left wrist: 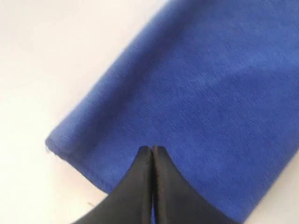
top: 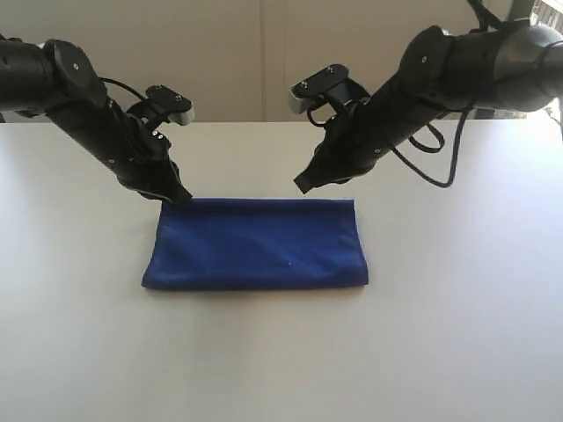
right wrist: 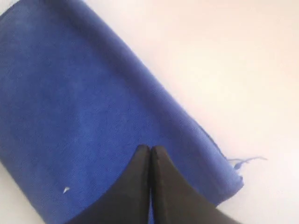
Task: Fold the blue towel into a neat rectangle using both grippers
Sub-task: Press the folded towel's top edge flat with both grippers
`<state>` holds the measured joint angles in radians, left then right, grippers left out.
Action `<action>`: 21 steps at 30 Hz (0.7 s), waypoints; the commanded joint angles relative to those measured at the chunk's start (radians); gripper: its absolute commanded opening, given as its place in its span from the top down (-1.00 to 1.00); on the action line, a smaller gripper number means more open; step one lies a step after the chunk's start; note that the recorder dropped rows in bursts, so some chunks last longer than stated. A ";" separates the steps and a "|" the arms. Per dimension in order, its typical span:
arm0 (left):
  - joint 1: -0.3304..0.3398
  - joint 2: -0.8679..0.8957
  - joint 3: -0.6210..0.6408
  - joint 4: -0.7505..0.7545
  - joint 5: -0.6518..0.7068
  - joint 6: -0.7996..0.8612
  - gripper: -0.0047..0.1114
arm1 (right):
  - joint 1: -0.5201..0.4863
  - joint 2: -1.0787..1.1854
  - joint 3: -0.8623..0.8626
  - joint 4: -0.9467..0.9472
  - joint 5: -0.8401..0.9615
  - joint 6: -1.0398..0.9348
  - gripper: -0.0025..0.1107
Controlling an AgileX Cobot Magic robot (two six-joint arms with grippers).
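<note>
- The blue towel (top: 255, 246) lies flat on the white table (top: 457, 334), folded into a wide band. Its long axis runs side to side between my two arms.
- My left gripper (top: 179, 197) has its fingers pressed together with no cloth between them. Its tip sits right at the towel's back left corner, on the edge away from the exterior camera. It is above the cloth, not touching it.
- My right gripper (top: 303, 185) is likewise closed and empty. It hangs just above that same back edge, about halfway between the middle and the back right corner.
- Both wrist views show closed fingertips over blue cloth, with a short end of the towel near each.
- I judge that the left arm is already at its corner, while the right must travel outward along the back edge to reach its own.
- Both must open before any pinch.
</note>
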<state>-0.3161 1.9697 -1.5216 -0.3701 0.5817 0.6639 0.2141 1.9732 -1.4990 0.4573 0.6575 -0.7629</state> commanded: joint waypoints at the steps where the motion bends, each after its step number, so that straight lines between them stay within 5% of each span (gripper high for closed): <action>1: -0.005 0.084 -0.052 -0.048 -0.011 0.005 0.92 | -0.026 0.119 -0.111 0.003 0.056 0.023 0.96; 21: 0.005 0.219 -0.102 -0.029 -0.146 0.016 0.92 | -0.114 0.318 -0.234 0.009 0.015 0.070 0.96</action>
<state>-0.3161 2.1870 -1.6200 -0.3995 0.4293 0.6743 0.1171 2.2800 -1.7260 0.4671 0.6906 -0.7027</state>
